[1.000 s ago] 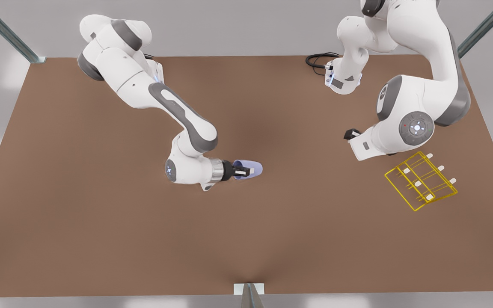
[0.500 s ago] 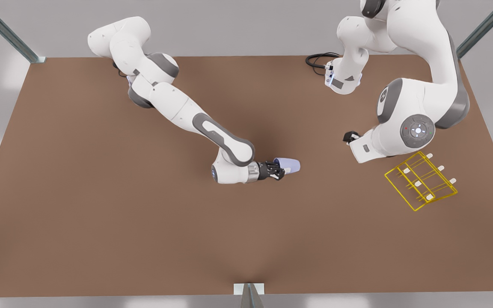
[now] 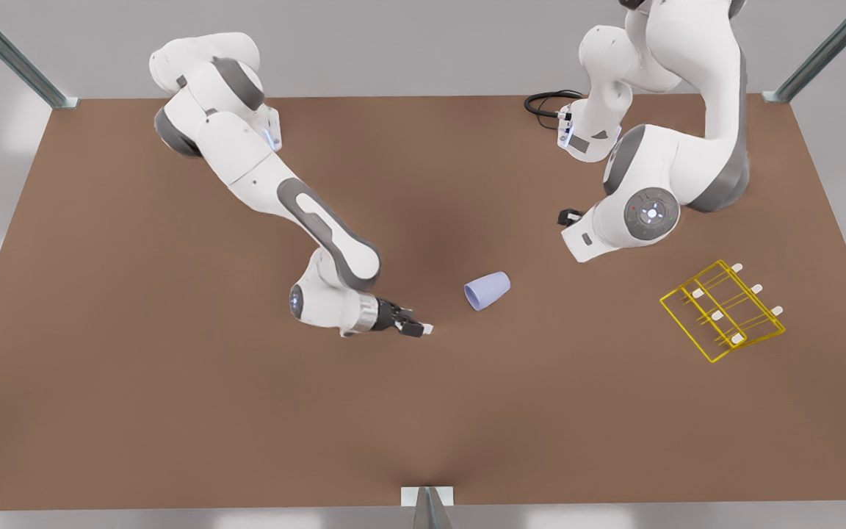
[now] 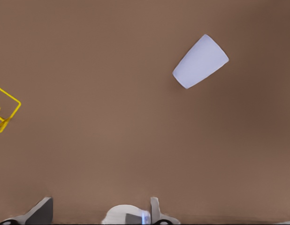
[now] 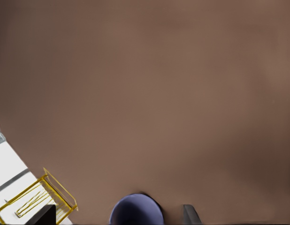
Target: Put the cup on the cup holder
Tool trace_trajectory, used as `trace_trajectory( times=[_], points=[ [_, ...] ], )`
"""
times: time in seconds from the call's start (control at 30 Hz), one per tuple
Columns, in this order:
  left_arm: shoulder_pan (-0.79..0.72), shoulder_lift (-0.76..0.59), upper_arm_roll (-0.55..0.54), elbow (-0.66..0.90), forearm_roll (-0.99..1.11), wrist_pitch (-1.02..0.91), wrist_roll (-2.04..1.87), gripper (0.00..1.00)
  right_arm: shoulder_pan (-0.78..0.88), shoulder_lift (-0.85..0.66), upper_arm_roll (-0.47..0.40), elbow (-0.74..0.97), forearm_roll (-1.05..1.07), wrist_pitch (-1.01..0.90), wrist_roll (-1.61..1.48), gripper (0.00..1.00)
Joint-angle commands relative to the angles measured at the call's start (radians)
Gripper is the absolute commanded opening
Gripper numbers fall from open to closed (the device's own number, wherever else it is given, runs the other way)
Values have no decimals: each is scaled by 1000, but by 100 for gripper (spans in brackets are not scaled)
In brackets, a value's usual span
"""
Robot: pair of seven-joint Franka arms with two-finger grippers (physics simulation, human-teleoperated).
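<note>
Front view showed the right gripper [image 3: 414, 328] low over the table [image 3: 173, 382] at the front view's left, its fingers spread wide and empty. Just beyond its tips the lavender cup [image 3: 487, 291] lay on its side, mouth turned towards that gripper. The left gripper [image 3: 568, 217], also spread and empty, hung near the cup's far side, with the yellow wire cup holder [image 3: 722, 311] well apart towards the front view's right. The step in hand looked like regrasping: the next move probably called for one gripper closing across the cup's tapered wall before carrying it to a peg.
</note>
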Motion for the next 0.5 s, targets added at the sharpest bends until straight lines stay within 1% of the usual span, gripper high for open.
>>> trace_trajectory(
  times=[0.0,0.03,0.07,0.1,0.13,0.17,0.2,0.23,0.3,0.37,0.4,0.47],
  points=[
    [-50,-3,-16,-127,-4,205,-1263,100,-5,-93,-80,-38,-112,-125,-4,100],
    [-59,-3,-34,-225,-4,384,-1558,100,1,-195,-215,-36,-300,-332,-2,100],
    [-61,-3,-36,-291,-4,533,-1803,100,-5,-297,-297,-21,-584,-514,-4,100],
    [-61,-2,-36,-338,-4,687,-2040,100,-6,-390,-342,-15,-766,-618,-19,100],
    [-61,0,-34,-364,-33,764,-2209,100,-12,-502,-398,-12,-867,-728,-83,100],
    [-61,8,-34,-376,-128,875,-2290,100,-19,-573,-472,-13,-873,-803,-204,100],
    [-64,15,-34,-374,-165,988,-2343,100,-20,-637,-526,-24,-875,-877,-276,100],
    [-97,18,-34,-374,-167,1101,-2343,100,-22,-656,-561,-32,-878,-886,-335,100],
    [-97,41,-36,-377,-226,1143,-2346,100,-26,-648,-576,-45,-878,-874,-356,100],
    [-127,46,-34,-391,-234,1147,-2349,100,-26,-644,-576,-44,-878,-866,-356,100],
    [-123,55,-34,-390,-275,1147,-2393,100,-28,-644,-576,-44,-876,-866,-356,100],
    [-116,58,-34,-393,-286,1123,-2485,100,-28,-641,-576,-44,-876,-866,-356,100]
  ],
)
